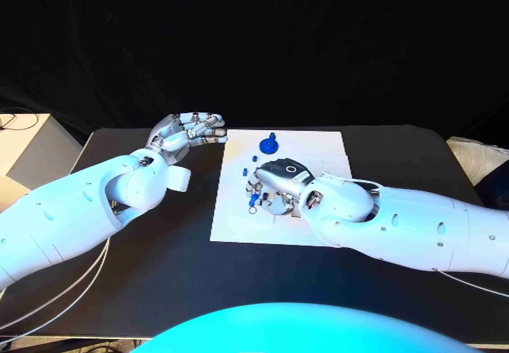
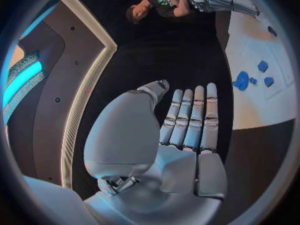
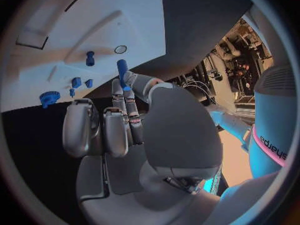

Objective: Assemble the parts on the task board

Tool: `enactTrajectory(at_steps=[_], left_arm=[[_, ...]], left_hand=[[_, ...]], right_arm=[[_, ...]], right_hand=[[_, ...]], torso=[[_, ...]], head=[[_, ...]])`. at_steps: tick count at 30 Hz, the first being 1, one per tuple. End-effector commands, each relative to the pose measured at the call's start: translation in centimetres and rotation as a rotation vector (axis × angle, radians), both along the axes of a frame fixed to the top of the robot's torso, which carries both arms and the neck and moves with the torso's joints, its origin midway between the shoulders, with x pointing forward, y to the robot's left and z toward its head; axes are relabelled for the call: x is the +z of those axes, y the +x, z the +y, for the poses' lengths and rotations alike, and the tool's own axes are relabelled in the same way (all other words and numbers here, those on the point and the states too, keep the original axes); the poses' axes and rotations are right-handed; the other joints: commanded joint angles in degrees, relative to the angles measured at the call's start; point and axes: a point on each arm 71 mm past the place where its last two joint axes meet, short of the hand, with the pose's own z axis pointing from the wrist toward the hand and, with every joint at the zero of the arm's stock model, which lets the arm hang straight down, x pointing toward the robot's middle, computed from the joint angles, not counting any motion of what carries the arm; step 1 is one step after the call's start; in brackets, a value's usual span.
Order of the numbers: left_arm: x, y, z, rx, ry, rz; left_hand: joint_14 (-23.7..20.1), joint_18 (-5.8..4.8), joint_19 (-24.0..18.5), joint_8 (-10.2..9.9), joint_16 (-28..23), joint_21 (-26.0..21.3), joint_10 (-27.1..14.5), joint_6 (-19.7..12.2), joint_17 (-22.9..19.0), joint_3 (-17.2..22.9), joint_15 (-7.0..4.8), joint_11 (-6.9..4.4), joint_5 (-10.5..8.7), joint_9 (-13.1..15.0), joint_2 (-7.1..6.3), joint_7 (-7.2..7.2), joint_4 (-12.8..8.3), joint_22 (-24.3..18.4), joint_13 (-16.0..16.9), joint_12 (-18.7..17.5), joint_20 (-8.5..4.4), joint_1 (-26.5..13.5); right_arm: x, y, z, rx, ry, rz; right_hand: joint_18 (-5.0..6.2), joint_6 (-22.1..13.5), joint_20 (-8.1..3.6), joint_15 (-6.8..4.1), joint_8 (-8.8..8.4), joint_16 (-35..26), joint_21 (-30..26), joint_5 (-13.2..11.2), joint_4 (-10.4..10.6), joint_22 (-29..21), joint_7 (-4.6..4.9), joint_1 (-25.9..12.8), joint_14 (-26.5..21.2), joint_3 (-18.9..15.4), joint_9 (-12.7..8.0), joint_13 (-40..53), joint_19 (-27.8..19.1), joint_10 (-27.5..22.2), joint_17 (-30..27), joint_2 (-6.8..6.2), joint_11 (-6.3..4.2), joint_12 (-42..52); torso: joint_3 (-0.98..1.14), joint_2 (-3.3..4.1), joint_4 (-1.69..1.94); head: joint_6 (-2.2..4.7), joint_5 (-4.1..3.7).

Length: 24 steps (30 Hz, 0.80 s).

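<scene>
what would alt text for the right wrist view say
The right hand pinches a blue peg between thumb and fingers, above the white task board. More small blue parts and a blue gear lie on the board, near a small printed circle.

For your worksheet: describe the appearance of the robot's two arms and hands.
Both arms are glossy white rounded shells with small dark dots. The left hand and right hand are silver metal with segmented fingers. Thin pale cables trail beside the arms.
</scene>
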Motion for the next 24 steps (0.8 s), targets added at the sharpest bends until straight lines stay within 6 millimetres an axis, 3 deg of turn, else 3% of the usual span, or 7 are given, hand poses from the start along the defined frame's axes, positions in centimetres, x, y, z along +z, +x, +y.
enactTrajectory(at_steps=[1, 24], left_arm=[[0.1, -0.1, -0.2, -0.015, -0.015, -0.007], [0.1, -0.1, -0.2, -0.015, -0.015, -0.006]], left_hand=[[-0.4, 0.62, 0.4, 0.2, -0.3, -0.3, -0.5, -0.2, 0.1, -0.4, -0.05, -0.01, -0.03, -0.1, -0.12, 0.02, 0.0, -0.1, 0.1, 0.3, 0.17, 0.6], [-0.4, 0.62, 0.4, 0.2, -0.3, -0.3, -0.5, -0.2, 0.1, -0.4, -0.05, -0.01, -0.03, -0.1, -0.12, 0.02, 0.0, -0.1, 0.1, 0.3, 0.17, 0.6]], right_arm=[[-0.4, -0.1, 0.2, 0.013, -0.045, -0.013], [-1.7, -0.1, 0.4, 0.008, -0.097, 0.002]], right_hand=[[-1.07, 0.3, -0.4, -0.43, 0.29, 0.2, 0.0, 0.2, -1.3, 6.7, 0.03, 0.8, 2.3, 1.5, 0.0, 2.1, 3.1, 2.7, 0.0, 1.37, -2.12, 0.1], [-1.07, 0.3, -0.39, -0.41, 0.32, 0.2, 0.1, 0.4, -1.4, 6.7, 0.05, 0.6, 2.3, 1.6, 0.1, 2.2, 3.1, 2.7, 0.0, 1.29, -2.11, 0.1]], torso=[[0.04, -0.01, 0.01], [-0.03, -0.05, -0.03]], head=[[0.0, 0.01], [0.0, 0.19]])
